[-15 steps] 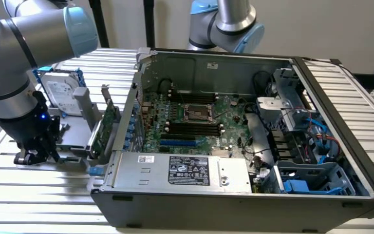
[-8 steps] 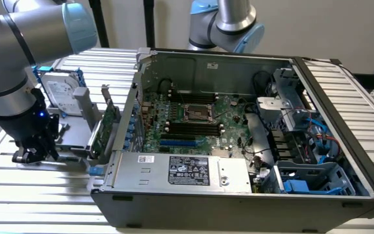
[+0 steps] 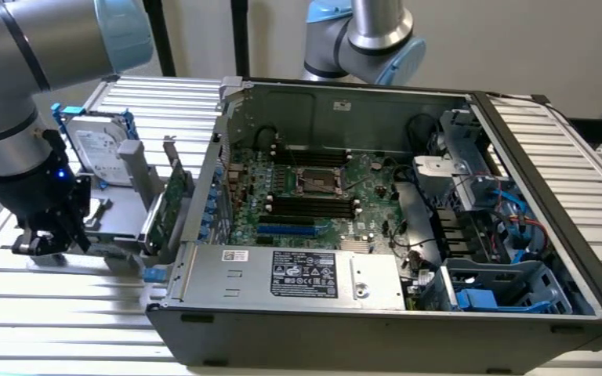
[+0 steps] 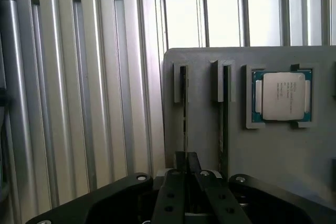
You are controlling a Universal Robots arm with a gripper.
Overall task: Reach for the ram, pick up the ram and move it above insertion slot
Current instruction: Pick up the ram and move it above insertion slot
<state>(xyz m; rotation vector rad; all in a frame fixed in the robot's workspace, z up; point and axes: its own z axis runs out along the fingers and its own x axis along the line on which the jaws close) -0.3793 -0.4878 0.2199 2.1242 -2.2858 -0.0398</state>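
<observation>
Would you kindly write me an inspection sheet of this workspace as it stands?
Surface: ribbed metal table bearing a grey holder and an open computer case.
Job's things: ram on edge in a holder slot; black motherboard slots inside the case.
Clutter: hard drive, expansion card, processor in the holder.
Grippers: end effector shut near the ram's edge.
Cables: blue and black wires inside the case.
Surroundings: second arm behind the case.
</observation>
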